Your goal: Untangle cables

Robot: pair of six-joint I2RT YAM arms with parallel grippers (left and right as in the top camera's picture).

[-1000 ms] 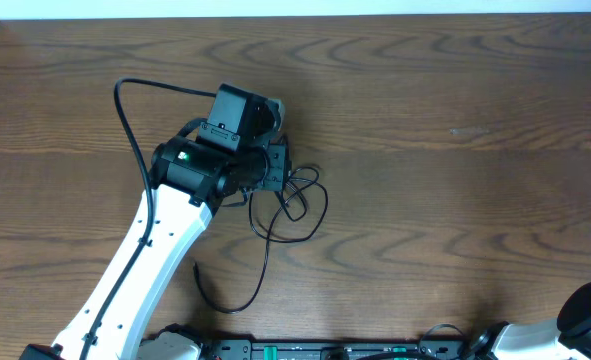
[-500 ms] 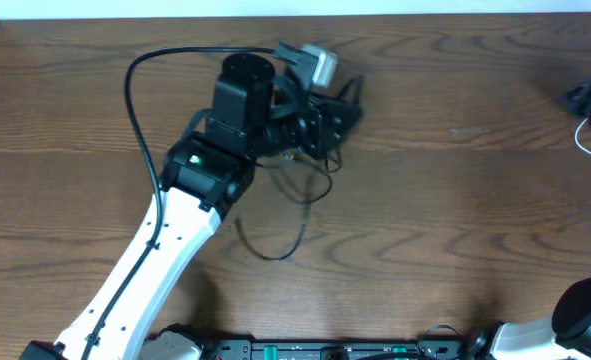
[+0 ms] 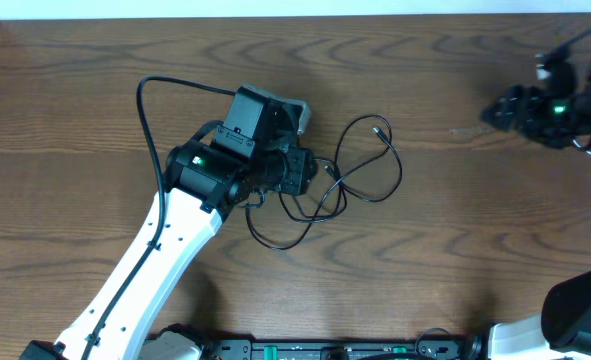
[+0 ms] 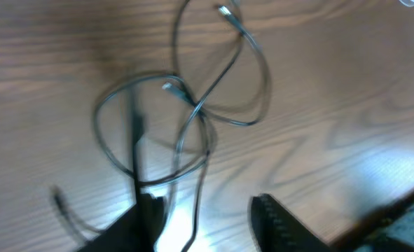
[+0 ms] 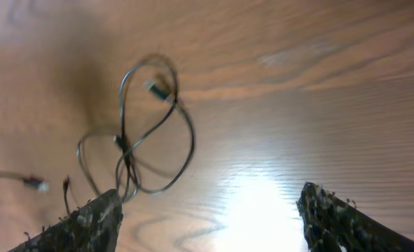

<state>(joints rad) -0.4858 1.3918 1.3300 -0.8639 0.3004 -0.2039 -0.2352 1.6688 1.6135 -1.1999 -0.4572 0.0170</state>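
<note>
The black cable [image 3: 333,180] lies on the wooden table in loose crossed loops, with one plug end [image 3: 378,128] at the far side. My left gripper [image 3: 310,172] sits at the left edge of the loops. In the left wrist view its fingers [image 4: 207,224] are apart, with two strands of the black cable [image 4: 196,108] running between them. My right gripper [image 3: 495,108] hovers at the far right. In the right wrist view its fingers [image 5: 210,217] are wide apart and empty, and the loops [image 5: 126,143] lie ahead. A white cord [image 3: 587,147] shows at the right edge.
The left arm's thick black wire [image 3: 145,120] arcs over the table at the left. The table's far edge [image 3: 295,12] runs along the top of the overhead view. A blurred cable end [image 5: 33,183] lies at the left in the right wrist view.
The left gripper swung up and right with the black cable, then came back down-left. The cable now lies spread in wider loops to its right. The right gripper has come in at the far right.
</note>
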